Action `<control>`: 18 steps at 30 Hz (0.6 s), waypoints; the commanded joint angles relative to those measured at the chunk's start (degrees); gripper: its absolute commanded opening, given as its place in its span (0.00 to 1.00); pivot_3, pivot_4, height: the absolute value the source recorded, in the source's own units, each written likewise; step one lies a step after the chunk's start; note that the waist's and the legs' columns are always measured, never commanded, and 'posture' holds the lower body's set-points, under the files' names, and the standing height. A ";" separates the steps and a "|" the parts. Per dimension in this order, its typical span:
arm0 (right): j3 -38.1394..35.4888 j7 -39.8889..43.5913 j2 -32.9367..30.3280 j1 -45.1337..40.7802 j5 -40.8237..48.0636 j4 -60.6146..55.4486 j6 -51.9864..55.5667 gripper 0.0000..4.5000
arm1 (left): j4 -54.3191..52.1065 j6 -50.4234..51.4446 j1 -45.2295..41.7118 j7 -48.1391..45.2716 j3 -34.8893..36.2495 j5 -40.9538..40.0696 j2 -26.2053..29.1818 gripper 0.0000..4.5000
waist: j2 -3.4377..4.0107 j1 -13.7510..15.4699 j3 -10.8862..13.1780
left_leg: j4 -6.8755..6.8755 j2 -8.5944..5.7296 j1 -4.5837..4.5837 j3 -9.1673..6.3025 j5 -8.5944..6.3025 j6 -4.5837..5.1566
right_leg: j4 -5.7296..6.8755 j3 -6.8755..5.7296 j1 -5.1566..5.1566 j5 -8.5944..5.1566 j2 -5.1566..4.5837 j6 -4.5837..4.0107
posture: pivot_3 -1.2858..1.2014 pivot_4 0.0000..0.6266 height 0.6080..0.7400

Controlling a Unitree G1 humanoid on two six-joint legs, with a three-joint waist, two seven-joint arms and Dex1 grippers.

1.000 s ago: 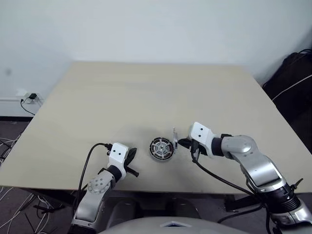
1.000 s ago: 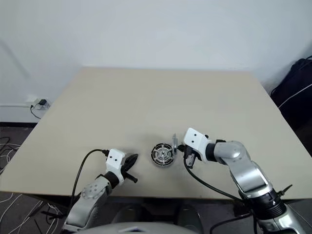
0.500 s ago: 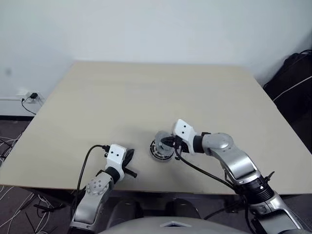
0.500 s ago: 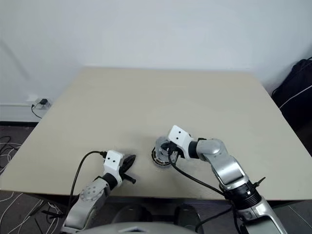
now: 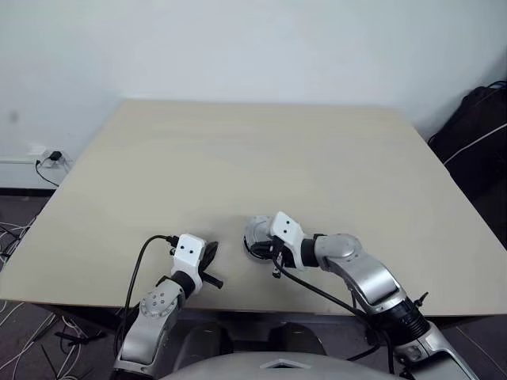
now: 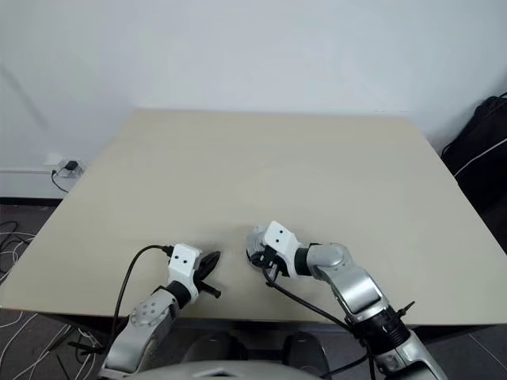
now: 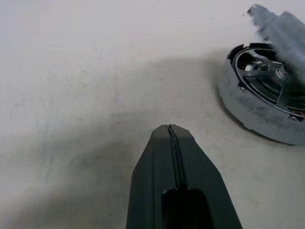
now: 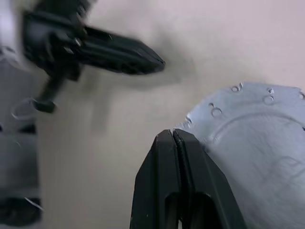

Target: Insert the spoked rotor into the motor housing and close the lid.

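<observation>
While both tools sit low-centre on the worktop [image 5: 238, 158], right tool [image 8: 173, 136] is pressed together, seemingly holding the lid [image 8: 248, 143] over the motor housing [image 7: 262, 107]. Left tool [image 7: 170, 129] pressed together, just beside, empty.

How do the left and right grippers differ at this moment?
The left gripper holds nothing, while the right gripper grips the edge of the lid. The left gripper points over bare table, apart from the motor housing; the right gripper is at the housing, holding the lid partly over it. Both have their black fingers shut.
</observation>
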 commanded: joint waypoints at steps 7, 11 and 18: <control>-10.96 -4.30 0.73 2.10 7.91 -8.46 -1.89 0.10 | -2.11 -0.37 -0.69 -0.18 -0.22 -0.17 -0.09 0.00 | -0.04 0.07 -0.05 | 0.00 0.00 0.01 0.00 -0.01 0.01 | -0.01 0.01 0.00 0.01 0.00 0.01 | 0.52 0.00 1.00; -8.34 -7.84 -0.47 2.73 1.43 -3.58 -6.99 0.36 | -1.74 -0.33 -1.30 -0.54 -0.38 -0.15 -0.09 0.00 | -0.01 0.06 -0.08 | 0.00 -0.01 0.01 0.02 -0.01 0.01 | -0.01 0.01 0.00 0.00 0.00 0.01 | 0.52 0.00 1.00; -5.44 -8.44 0.10 2.01 -2.56 4.21 -12.37 0.87 | -1.28 -0.41 -2.14 -0.96 -0.42 -0.15 0.11 0.00 | 0.01 -0.07 -0.09 | 0.00 0.00 0.03 0.09 0.01 -0.01 | 0.03 0.05 0.00 0.00 0.03 0.01 | 0.52 0.00 1.00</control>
